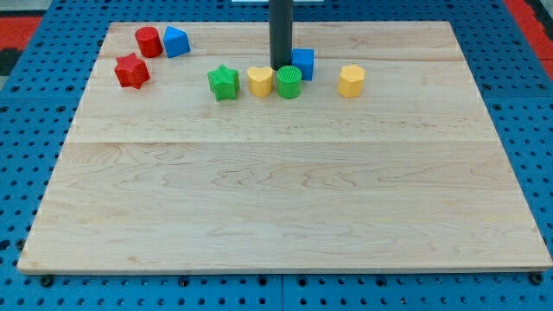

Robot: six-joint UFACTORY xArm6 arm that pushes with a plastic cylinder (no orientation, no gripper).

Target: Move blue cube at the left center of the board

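Note:
The blue cube sits near the view's top, right of centre, partly hidden behind the green cylinder. My tip rests on the board just left of the blue cube and right behind the green cylinder. A yellow heart-shaped block and a green star lie in a row to the left of the green cylinder. I cannot tell whether the tip touches the cube.
A yellow block lies right of the cube. At the view's top left are a red cylinder, a blue block and a red star. The wooden board sits on a blue pegboard.

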